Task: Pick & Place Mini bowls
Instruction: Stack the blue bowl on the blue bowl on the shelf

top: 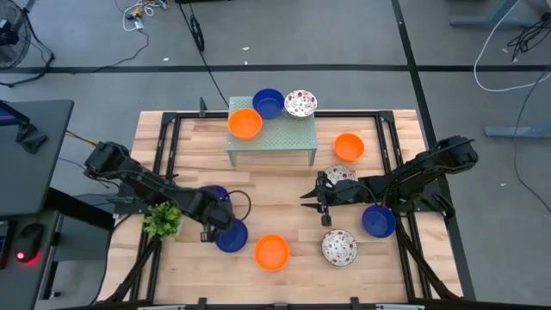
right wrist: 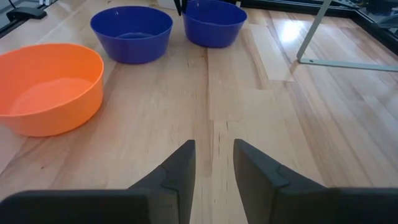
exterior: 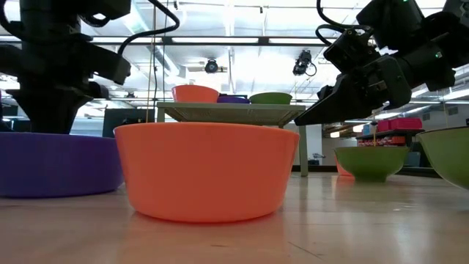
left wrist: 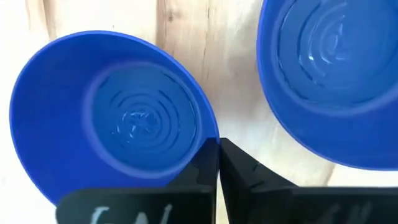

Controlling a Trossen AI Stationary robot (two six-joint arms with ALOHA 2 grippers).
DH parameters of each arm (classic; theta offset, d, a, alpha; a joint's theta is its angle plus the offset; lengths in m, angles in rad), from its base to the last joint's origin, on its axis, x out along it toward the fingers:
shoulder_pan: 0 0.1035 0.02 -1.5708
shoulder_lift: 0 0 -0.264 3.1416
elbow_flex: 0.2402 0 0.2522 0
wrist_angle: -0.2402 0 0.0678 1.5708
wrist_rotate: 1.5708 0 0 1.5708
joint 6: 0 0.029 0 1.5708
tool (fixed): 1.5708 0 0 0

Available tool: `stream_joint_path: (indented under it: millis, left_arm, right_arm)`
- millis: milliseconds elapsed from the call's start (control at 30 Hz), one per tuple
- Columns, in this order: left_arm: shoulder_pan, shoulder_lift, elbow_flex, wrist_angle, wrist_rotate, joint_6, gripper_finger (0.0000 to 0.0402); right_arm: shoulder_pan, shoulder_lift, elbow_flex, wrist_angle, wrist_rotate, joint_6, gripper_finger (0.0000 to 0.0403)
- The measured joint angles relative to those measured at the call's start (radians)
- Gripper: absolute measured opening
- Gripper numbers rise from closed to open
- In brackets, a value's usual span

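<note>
**Left claw pinched on a blue bowl's rim, right claw parted over bare wood**

Starting at the left of the wooden surface point(top: 189, 146), we see a small green plant point(top: 162, 220) beside the left arm. Just past it, the left claw point(top: 217, 226) is down among two blue bowls. In the left wrist view we see its fingers point(left wrist: 208, 168) pressed together with the rim of one blue bowl point(left wrist: 115, 115) caught between them; the second blue bowl point(left wrist: 329, 74) sits just beside it, not touching. From above, one of this pair point(top: 231, 236) shows plainly and the other is mostly hidden under the arm.

Next along the front edge we find an orange bowl point(top: 272, 252), then a white speckled bowl point(top: 339, 247).

At the back centre stands a mint-green stand point(top: 271, 138) carrying an orange bowl point(top: 244, 123), a blue bowl point(top: 268, 102) and a speckled bowl point(top: 300, 103), close together.

Further right, the right claw point(top: 315, 200) hangs above bare wood near the middle, its fingers point(right wrist: 177, 171) a narrow gap apart and holding nothing. A speckled bowl point(top: 341, 175) lies partly under that arm, another orange bowl point(top: 349, 146) sits behind it, and a blue bowl point(top: 378, 221) rests near the right edge.
</note>
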Motion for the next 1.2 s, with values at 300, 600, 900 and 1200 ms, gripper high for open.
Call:
stream_joint_path:
  millis: [300,600,900,1200]
  left_arm:
    - [0.067,0.0,0.279,-0.351,0.003,0.04,0.0004]
    - [0.166,-0.001,0.736,-0.505,-0.06,0.076,0.0004]
    - [0.39,-0.002,0.925,-0.382,-0.073,0.473,0.0003]
    - [0.61,0.089,0.94,-0.251,-0.071,0.818,0.0003]
  right_arm:
    - [0.0,0.0,0.0,0.001,0.0,-0.001,0.0111]
    - [0.0,0.0,0.0,0.001,0.0,0.0,0.0111]
    - [0.0,0.0,0.0,0.002,0.001,-0.009,0.0111]
    - [0.0,0.0,0.0,0.017,0.003,-0.024,0.0111]
